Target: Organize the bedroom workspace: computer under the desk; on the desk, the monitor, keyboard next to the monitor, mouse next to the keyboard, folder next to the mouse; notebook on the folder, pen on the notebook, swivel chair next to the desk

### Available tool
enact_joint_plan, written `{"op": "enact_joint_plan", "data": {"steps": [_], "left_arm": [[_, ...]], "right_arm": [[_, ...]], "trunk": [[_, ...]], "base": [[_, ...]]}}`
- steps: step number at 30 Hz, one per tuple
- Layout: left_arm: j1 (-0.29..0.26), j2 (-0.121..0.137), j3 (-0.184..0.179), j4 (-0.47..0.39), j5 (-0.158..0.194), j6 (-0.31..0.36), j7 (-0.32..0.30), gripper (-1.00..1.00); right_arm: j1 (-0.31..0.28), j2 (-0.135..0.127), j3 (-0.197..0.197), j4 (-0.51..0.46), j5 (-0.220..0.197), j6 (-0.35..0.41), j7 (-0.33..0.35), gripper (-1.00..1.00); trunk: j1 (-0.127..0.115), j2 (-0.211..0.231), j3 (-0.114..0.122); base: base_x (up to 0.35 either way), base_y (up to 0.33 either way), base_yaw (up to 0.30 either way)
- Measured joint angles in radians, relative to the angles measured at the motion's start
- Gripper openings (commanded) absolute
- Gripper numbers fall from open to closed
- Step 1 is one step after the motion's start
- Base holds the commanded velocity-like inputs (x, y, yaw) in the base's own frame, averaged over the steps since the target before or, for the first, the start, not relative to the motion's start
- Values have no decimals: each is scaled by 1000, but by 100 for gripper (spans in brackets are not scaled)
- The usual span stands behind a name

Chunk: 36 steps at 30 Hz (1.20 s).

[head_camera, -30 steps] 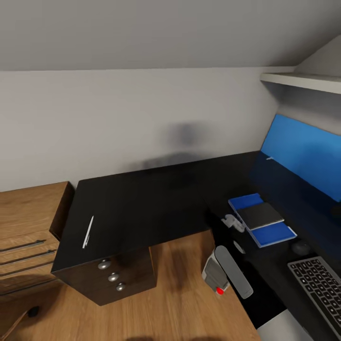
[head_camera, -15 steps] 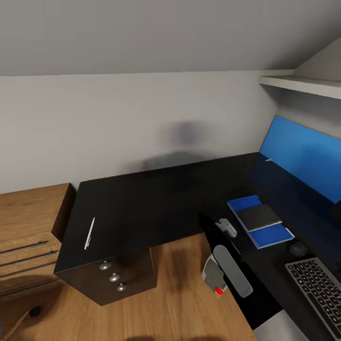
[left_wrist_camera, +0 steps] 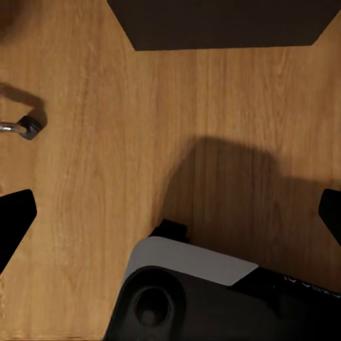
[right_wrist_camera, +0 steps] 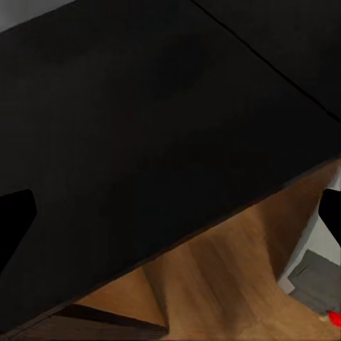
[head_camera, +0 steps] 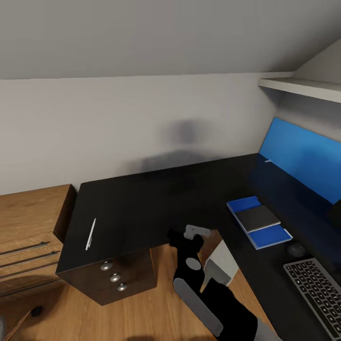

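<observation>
Black L-shaped worktop (head_camera: pixel 142 203) under a sloped grey ceiling, on a light wood floor (head_camera: pixel 156 308).

The pen (head_camera: pixel 89 233) lies on the worktop above the drawers (head_camera: pixel 113 278); the notebook (head_camera: pixel 258 218) sits on the folder (head_camera: pixel 259 221), near the keyboard (head_camera: pixel 315 291) and mouse (head_camera: pixel 297 248). The right claw (head_camera: pixel 196 232) hovers at the worktop edge, fingers apart. The left claw's fingers (left_wrist_camera: pixel 15 217) are apart over floor.

Black desk (right_wrist_camera: pixel 142 142) edge over wood floor (right_wrist_camera: pixel 227 284).
</observation>
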Motion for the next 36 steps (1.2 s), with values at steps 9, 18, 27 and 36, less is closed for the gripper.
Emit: {"op": "enact_joint_plan", "data": {"steps": [9,18,27,36], "left_arm": [[-2,-31,-26,-51,-4,12,23,100],[-2,-73,0,-75,-29,-37,-27,100],[-2,-73,1,-75,-28,-51,-36,100],[-2,-73,0,-75,-29,-50,-36,100]], "right_arm": [[-6,2,-6,31,11,-7,17,100],[17,-32,34,-19,-33,40,-34,100],[18,-32,35,-29,-33,40,-55,100],[18,-27,58,-26,-31,40,-54,100]], "trunk": [[0,0,0],[0,0,0],[0,0,0],[0,0,-2]], "base": [[0,0,0],[0,0,52],[0,0,242],[0,0,36]]}}
